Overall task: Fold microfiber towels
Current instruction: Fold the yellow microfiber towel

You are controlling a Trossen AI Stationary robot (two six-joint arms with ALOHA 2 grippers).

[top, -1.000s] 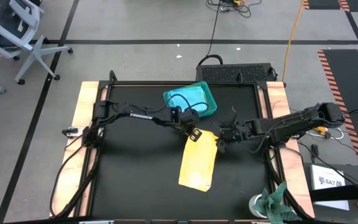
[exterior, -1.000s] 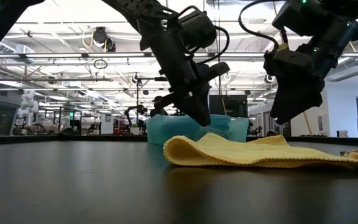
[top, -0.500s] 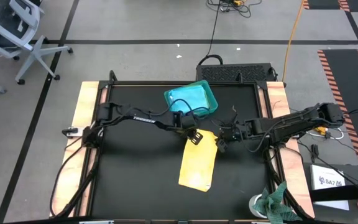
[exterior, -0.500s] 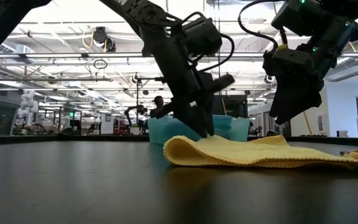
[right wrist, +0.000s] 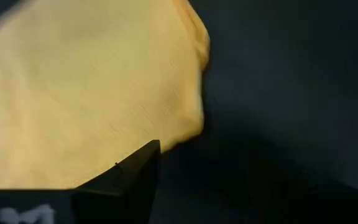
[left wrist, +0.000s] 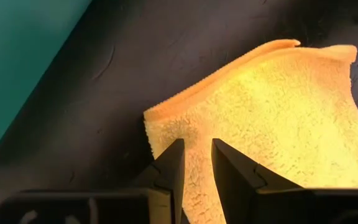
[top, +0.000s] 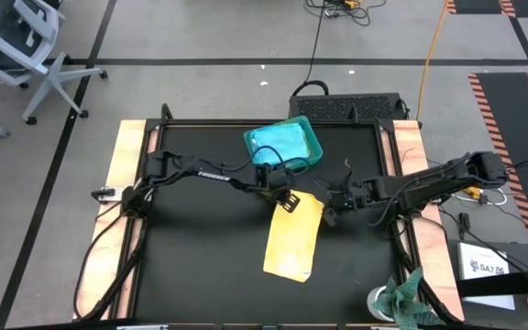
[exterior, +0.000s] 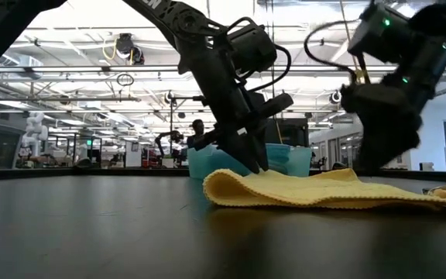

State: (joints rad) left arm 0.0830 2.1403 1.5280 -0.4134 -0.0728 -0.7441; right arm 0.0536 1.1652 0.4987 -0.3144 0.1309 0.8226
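Both arms are dark, slim and jointed, with black cables looping along them. The left arm carries white lettering on its long link. Each wrist ends in a blocky black head with two flat, angular fingers.

Left arm reaches to mid-table, its gripper pointing down with fingers slightly parted. Right arm stretches in from the right, gripper half open.
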